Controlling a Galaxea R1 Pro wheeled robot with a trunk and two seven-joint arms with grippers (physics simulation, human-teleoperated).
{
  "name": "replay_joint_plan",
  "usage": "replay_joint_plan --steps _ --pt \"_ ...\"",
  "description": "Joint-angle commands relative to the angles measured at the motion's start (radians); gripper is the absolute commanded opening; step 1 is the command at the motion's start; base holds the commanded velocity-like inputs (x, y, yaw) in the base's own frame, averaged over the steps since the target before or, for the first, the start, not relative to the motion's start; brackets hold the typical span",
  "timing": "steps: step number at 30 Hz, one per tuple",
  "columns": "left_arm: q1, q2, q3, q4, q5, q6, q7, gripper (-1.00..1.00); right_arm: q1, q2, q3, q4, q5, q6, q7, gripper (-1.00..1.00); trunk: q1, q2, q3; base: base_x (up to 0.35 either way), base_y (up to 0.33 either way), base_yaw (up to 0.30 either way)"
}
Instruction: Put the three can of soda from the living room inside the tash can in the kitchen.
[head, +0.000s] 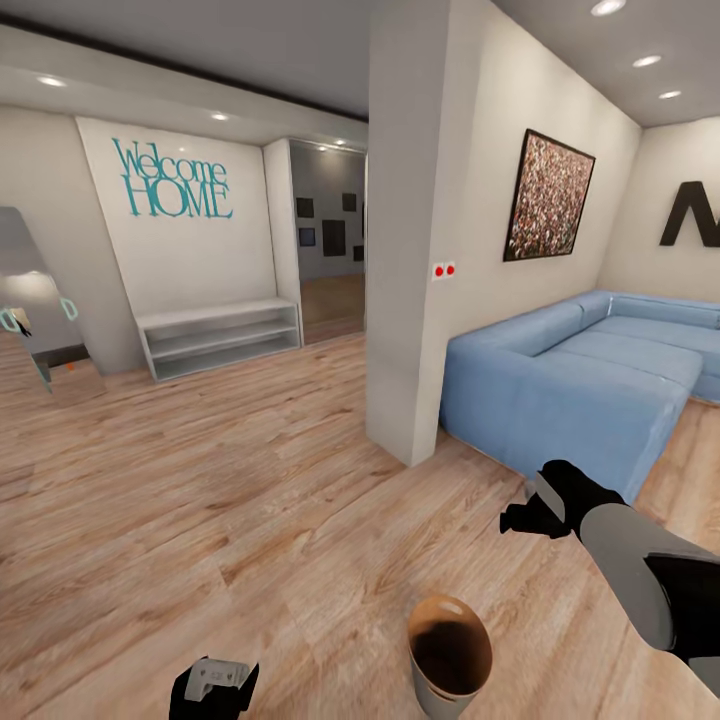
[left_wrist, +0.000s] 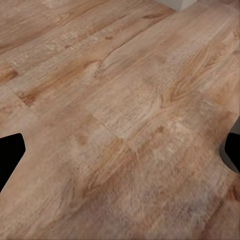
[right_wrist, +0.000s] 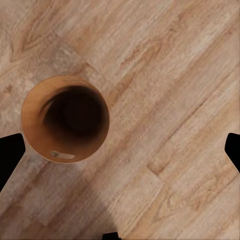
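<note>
Tash can (head: 449, 655) upright on wood floor (head: 200, 500), bottom centre.
Right gripper (head: 522, 520) above it, spread wide, empty (left gripper (head: 213, 690) likewise); blue sofa (head: 570, 385) at right.

A pale wood-plank floor (head: 250, 480) runs under recessed ceiling lights (head: 606, 7). A white pillar (head: 405, 230) stands beside the blue corner sofa (head: 570, 385). A low white shelf (head: 220, 337) sits below teal "Welcome HOME" lettering (head: 172, 180).

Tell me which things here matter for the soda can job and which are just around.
Job things:
trash can, standing on the wood floor
blue sofa, marking the living room

Just around:
white shelf unit
framed picture
Welcome Home lettering
</note>
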Motion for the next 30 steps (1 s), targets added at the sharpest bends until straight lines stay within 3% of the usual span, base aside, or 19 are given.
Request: replay_joint_plan --steps 1,30 --pt "0.000 0.000 0.000 0.000 0.000 0.001 0.000 1.00 0.000 0.000 0.000 0.000 0.000 -0.002 0.001 1.00 0.004 -0.007 -0.003 0.000 0.000 0.000" --pt "0.000 0.000 0.000 -0.001 0.000 0.001 0.000 1.00 0.003 0.000 0.004 0.000 0.000 -0.004 0.003 1.00 0.115 -0.210 -0.094 0.000 0.000 0.000"
